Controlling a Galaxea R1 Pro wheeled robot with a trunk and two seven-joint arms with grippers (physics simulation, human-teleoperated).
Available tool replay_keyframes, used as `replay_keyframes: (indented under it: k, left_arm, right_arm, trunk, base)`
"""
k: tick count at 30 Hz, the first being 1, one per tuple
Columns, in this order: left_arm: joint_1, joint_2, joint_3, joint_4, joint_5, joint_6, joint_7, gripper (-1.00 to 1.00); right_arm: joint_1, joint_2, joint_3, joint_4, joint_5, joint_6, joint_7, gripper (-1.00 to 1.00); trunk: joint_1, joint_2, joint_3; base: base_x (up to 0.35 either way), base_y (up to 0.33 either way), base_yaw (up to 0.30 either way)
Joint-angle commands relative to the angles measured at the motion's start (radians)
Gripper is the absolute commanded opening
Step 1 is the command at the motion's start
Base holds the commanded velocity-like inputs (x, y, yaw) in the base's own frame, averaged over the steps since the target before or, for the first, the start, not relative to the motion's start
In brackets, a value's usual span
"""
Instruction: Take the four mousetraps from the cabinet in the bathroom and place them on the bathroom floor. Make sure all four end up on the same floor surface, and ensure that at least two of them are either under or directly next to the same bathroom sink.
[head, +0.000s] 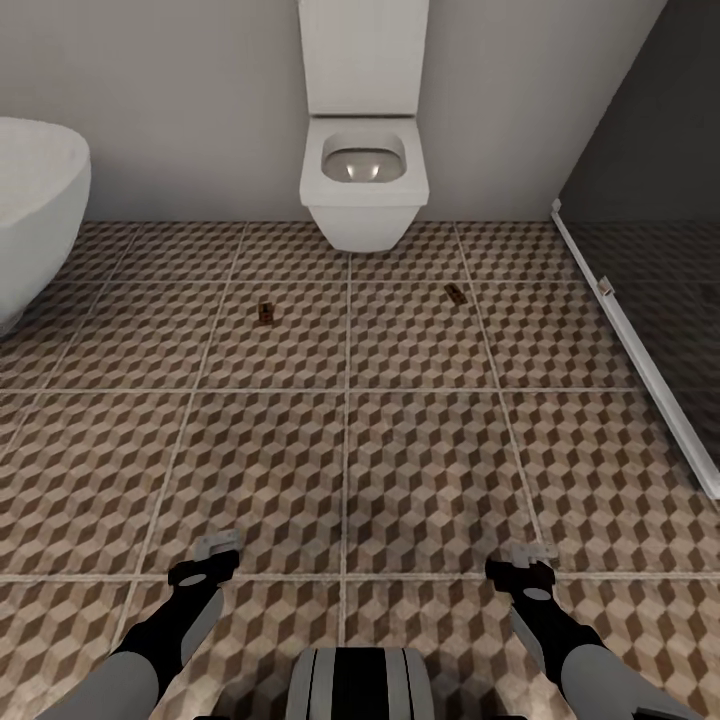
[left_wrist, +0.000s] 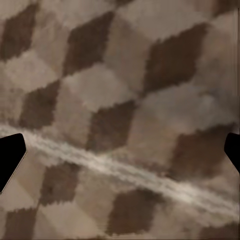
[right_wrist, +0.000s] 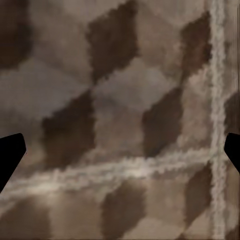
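You are facing the bathroom floor (head: 420, 450), laid in large square tiles printed with a brown, beige and white cube pattern and divided by pale grout lines. Two mousetraps lie flat on it, well apart from each other: one small dark brown board (head: 266, 312) on the tile left of the toilet, the other (head: 456, 293) to the toilet's right, turned at a slant. Both sit far ahead of your arms. The white, square-edged toilet (head: 364, 170) hangs from the plain grey wall; a rounded white bathtub (head: 35, 210) curves in at the left, and a dark glass panel in a pale frame (head: 640, 340) runs along the right.

Your left gripper (head: 217, 549) and right gripper (head: 530, 555) hang low over the tiles, both with fingers spread and nothing between them. Each wrist view shows blurred cube print and grout between dark fingertips (left_wrist: 10, 160) (right_wrist: 10, 155) set wide apart.
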Motion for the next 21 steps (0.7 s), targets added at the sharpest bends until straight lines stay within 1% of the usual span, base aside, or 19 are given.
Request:
replay_keyframes:
  k: [1,21]
  left_arm:
    - [0.0,0.001,-0.008,-0.002,0.005,0.006,0.008,1.0]
    - [0.0,0.002,-0.01,-0.002,0.005,0.005,0.008,1.0]
  right_arm:
    - [-0.001,0.001,-0.008,0.001,0.01,-0.004,0.0,1.0]
    - [-0.001,0.001,-0.008,0.001,0.01,-0.004,0.0,1.0]
  trunk:
    - [-0.001,0.0,0.003]
    - [-0.01,0.005,0.081]
  base:
    - [0.0,0.0,0.0]
    - [0.0,0.0,0.0]
